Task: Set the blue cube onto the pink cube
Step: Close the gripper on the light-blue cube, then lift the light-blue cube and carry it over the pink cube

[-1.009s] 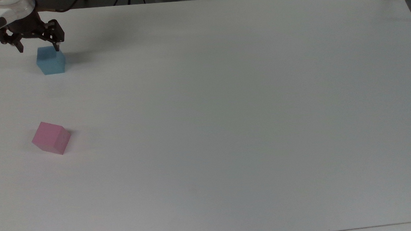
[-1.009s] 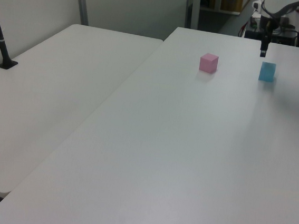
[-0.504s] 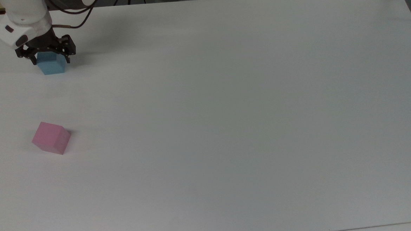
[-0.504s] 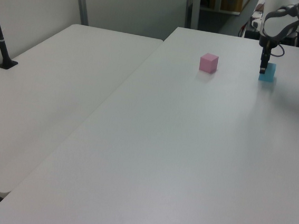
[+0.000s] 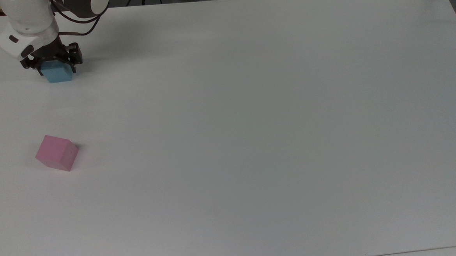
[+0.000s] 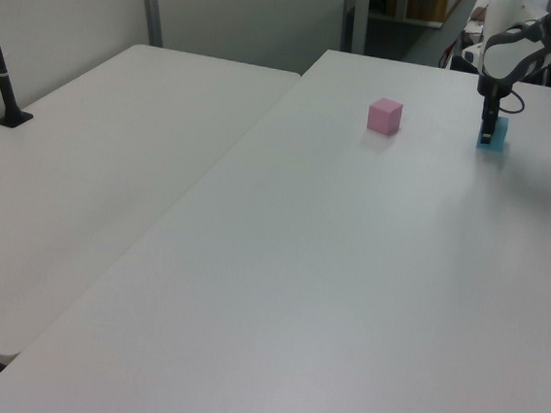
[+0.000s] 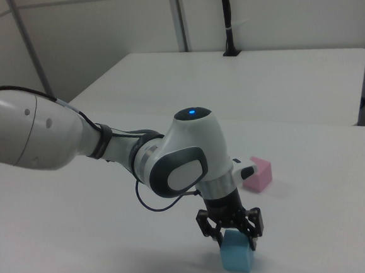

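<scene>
**Pincer straddling the blue cube, grasp not yet confirmed**

The pincer [image 5: 54,65] sits low over the blue cube [image 5: 57,73], which rests on the white counter [image 5: 251,123] near the far left corner in the top view. One finger stands on each side of the cube's upper part; the right view shows the fingertips [image 7: 216,236] flanking the top edges of the blue cube [image 7: 236,253]. Fingers look spread to about the cube's width; whether they actually press the faces cannot be told, so I log them as spread around it, not clamped. The cube appears flat on the counter, not lifted.

The straddle makes sense: fingers over opposite flat faces give a square grip, and the vertical approach leaves the cube's underside free for stacking.

The pink cube [image 5: 57,152] lies well apart from the blue one, nearer the front in the top view, turned at an angle to the counter edges. In the left view the pink cube [image 6: 385,116] sits to the left of the pincer [image 6: 488,134].

Judgement: grasp stage, early in the task. Next needs closure, a lift, then a yaw correction to match the pink cube's rotation.
</scene>
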Robot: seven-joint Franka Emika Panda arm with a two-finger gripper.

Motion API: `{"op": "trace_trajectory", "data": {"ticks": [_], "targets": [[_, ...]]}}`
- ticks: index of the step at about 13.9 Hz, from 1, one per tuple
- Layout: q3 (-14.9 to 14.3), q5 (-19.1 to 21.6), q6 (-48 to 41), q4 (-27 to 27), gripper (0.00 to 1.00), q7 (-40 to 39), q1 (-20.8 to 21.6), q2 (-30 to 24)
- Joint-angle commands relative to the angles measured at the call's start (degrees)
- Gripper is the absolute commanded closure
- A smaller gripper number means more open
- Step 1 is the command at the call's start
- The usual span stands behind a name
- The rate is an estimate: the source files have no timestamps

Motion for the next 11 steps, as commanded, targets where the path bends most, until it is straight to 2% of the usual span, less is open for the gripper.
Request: {"op": "trace_trajectory", "data": {"ticks": [1,2,4,5,6,8,9,11], "targets": [[-0.6,-0.8,0.0,-0.5,0.94,-3.2,0.1,-1.1],[-0.8,-0.4,-0.9,0.4,0.95,-3.1,0.1,-1.2],[-1.0,1.1,-8.8,6.4,0.95,-3.0,0.1,-1.1],[-1.0,4.2,-12.8,10.7,0.95,-2.9,0.2,-1.0],[-1.0,9.4,-14.6,14.5,0.95,-2.7,0.3,-0.8],[-0.9,18.2,-14.6,18.6,0.94,-2.4,0.3,-0.5],[-0.6,20.8,-14.5,20.6,0.93,-1.6,0.3,0.9],[0.1,22.6,-14.3,27.9,0.91,3.5,0.3,6.4]]}}
